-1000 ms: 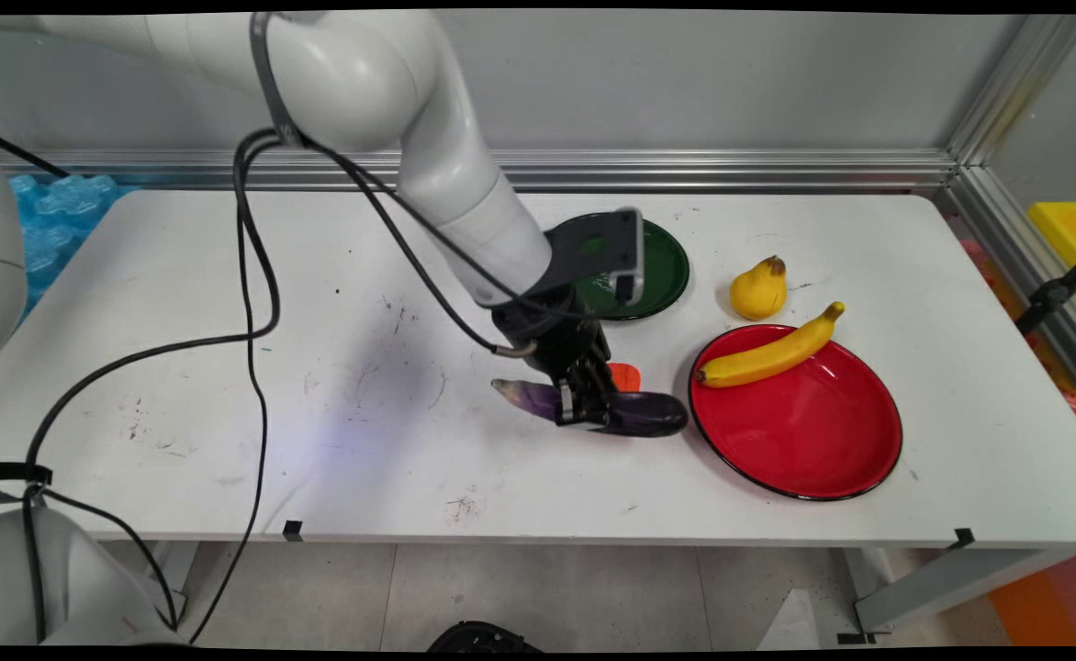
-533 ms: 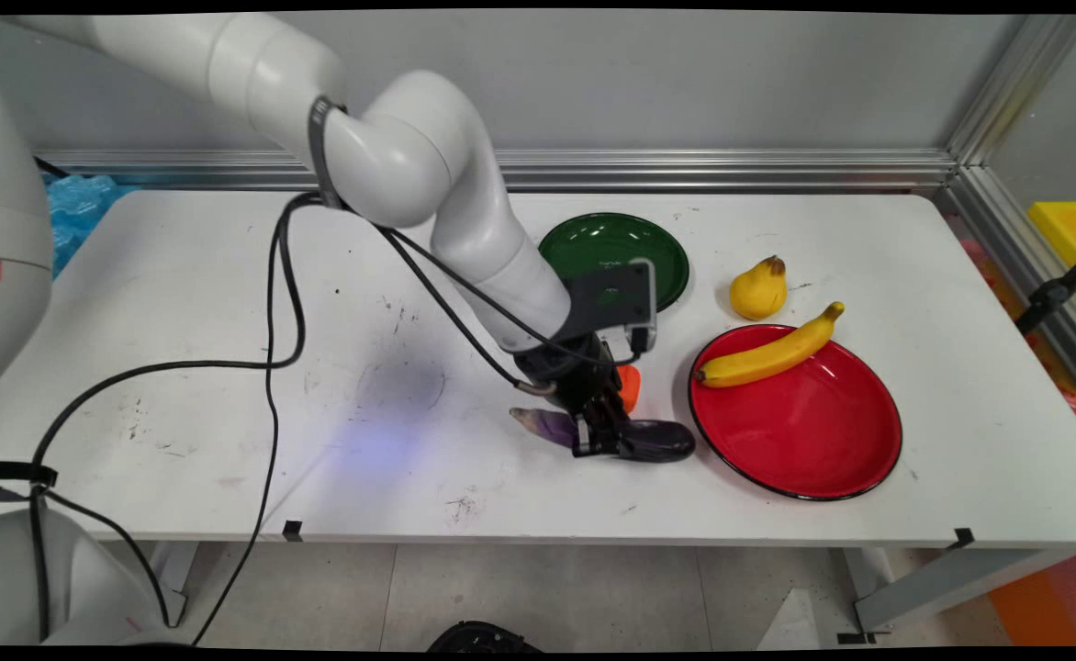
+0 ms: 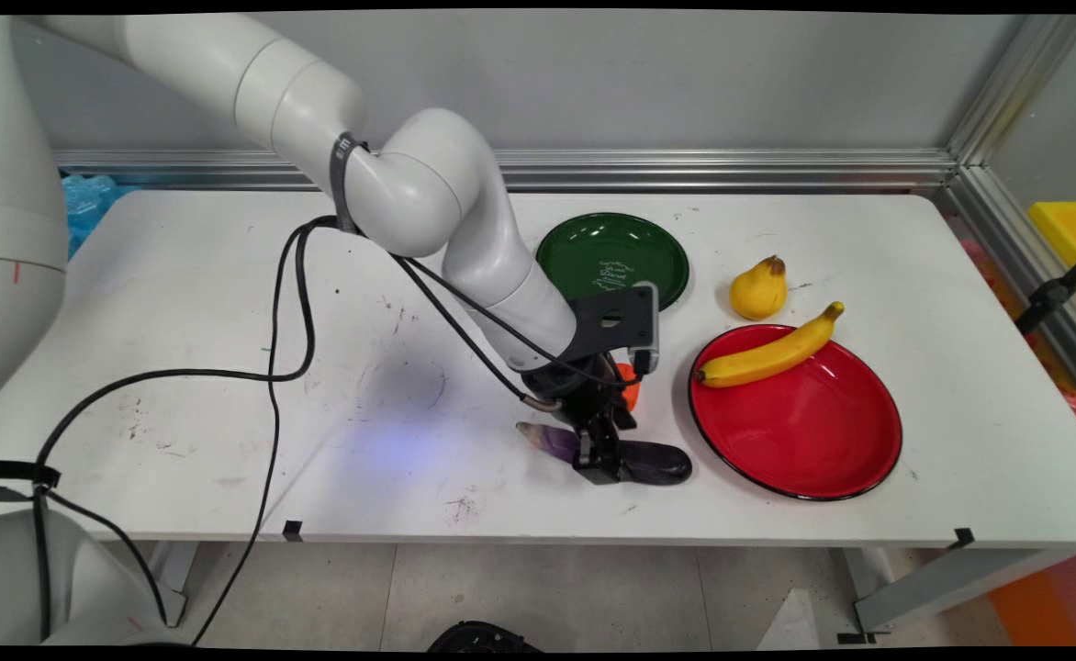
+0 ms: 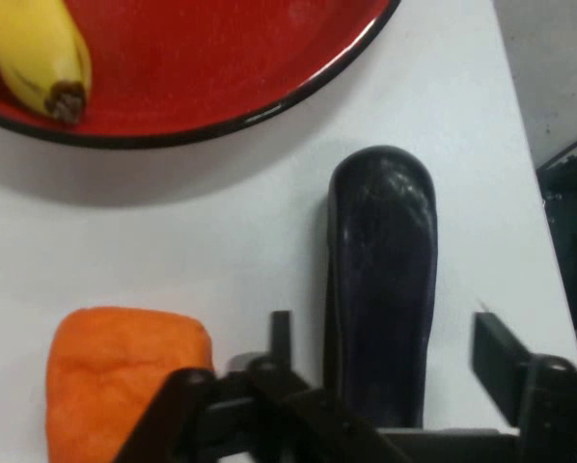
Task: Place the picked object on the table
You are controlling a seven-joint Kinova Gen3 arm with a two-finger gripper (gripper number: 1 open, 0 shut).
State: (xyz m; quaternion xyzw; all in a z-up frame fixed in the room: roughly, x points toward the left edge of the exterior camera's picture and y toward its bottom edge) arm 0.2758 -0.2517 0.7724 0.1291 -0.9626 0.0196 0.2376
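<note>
Across the left half of the white table [image 3: 180,303] lay nothing but scuff marks and the arm's black cables [image 3: 274,303], which hung towards the near edge.

Right of the middle and close to the near edge lay the eggplant [image 3: 650,461]. Its long axis ran roughly along that edge. Its paler purple end pointed left and its dark rounded end pointed right, towards the red plate [image 3: 804,441].

The gripper [image 3: 599,462] had its fingers down at the eggplant's middle, crossing the long axis. In the hand view the gripper [image 4: 385,349] stood apart. One finger [image 4: 282,333] was on one side of the eggplant [image 4: 380,280] and the other finger [image 4: 496,352] on the opposite side. A strip of bare table showed between each finger and the dark skin, wider on the picture's right. The fingers straddled the eggplant without clamping it. The eggplant's body ran straight out from between them, and its rounded tip stopped just short of the red plate's black rim [image 4: 221,121].

An orange piece [image 3: 628,386] lay just beside the hand on its far side, apart from the eggplant. In the hand view the orange piece [image 4: 124,381] sat outside the fingers, on the picture's left. Farther back, towards the far edge, stood a green plate [image 3: 611,252] with nothing on it.

To the right, the red plate lay near the eggplant's dark end. A banana [image 3: 767,354] rested across its far rim, and the banana's stub end [image 4: 65,99] showed in the hand view. A yellow pear [image 3: 758,290] stood on the table just beyond the red plate, well apart from the hand.
</note>
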